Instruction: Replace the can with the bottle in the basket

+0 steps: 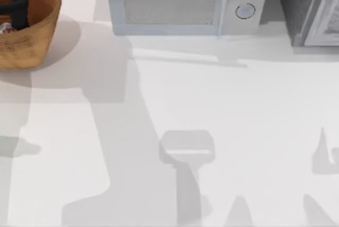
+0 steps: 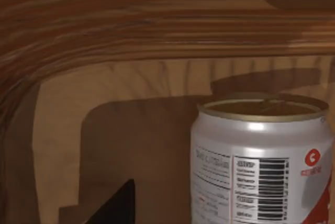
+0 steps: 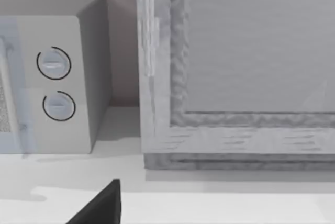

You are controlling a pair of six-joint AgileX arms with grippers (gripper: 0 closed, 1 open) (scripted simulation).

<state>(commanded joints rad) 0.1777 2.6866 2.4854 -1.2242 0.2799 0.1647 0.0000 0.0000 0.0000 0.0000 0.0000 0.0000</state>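
Observation:
The basket (image 1: 37, 36) stands at the table's far left corner. My left gripper (image 1: 16, 8) reaches down inside it. In the left wrist view the can (image 2: 261, 161) stands upright on the basket floor, silver with a red-and-white label and a dull gold top, close before the ribbed wall (image 2: 131, 25). A dark fingertip (image 2: 118, 208) sits beside the can with a gap between them, and the gripper is open. A bit of the can (image 1: 5, 27) peeks out by the top view's left edge. The bottle is out of view. My right gripper (image 3: 167, 219) is open and faces the back of the table.
A grey microwave (image 1: 180, 4) stands at the back middle, and its two round knobs (image 3: 55, 85) show in the right wrist view. A grey cabinet (image 1: 312, 9) fills the back right corner. Arm shadows lie across the white tabletop (image 1: 238, 110).

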